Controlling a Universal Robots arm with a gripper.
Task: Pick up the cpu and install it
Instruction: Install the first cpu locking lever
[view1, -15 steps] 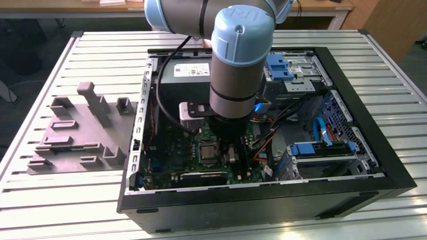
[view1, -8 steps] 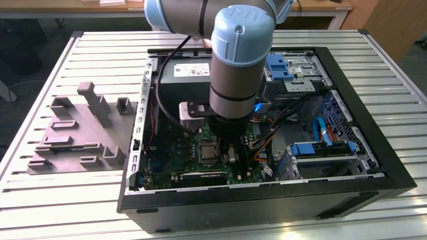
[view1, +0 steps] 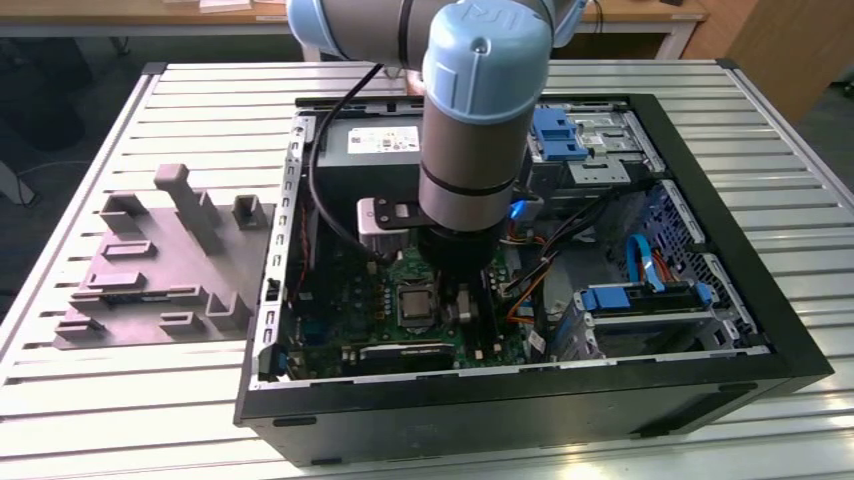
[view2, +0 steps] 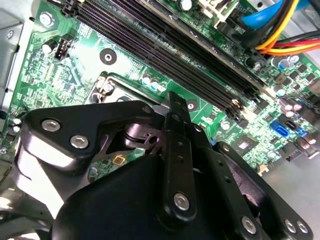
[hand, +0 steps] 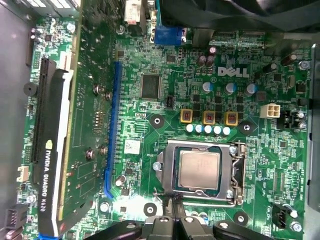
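The cpu (hand: 199, 170) lies flat in the socket (hand: 200, 172) on the motherboard (hand: 165, 125), its pale metal top up and the dark frame around all four sides. In the first wrist view the gripper (hand: 175, 215) sits just off the socket's edge, at about 7 o'clock from the cpu; its dark fingers (hand: 165, 225) stand close together with only a thin slit between them, and nothing is held there. The fingertips are near the frame's rim but apart from the chip itself; whether they touch the frame cannot be told.

The first wrist view looks straight down on the board and gives the whole socket, the blue slot (hand: 112, 130) and the graphics card (hand: 50, 140) out at 9 o'clock from the cpu. In the second wrist view the gripper (view2: 172, 125) body covers the socket, so the chip is hidden; the long black memory slots (view2: 165, 55) run at about 12 o'clock from the gripper.

In the exterior view the arm (view1: 467, 150) reaches down into the open case (view1: 747, 330), and the socket (view1: 411, 300) shows just at 9 o'clock from the gripper (view1: 461, 300). The grey tray (view1: 160, 270) lies on the table (view1: 80, 400) outside the case, at 9 o'clock from it.
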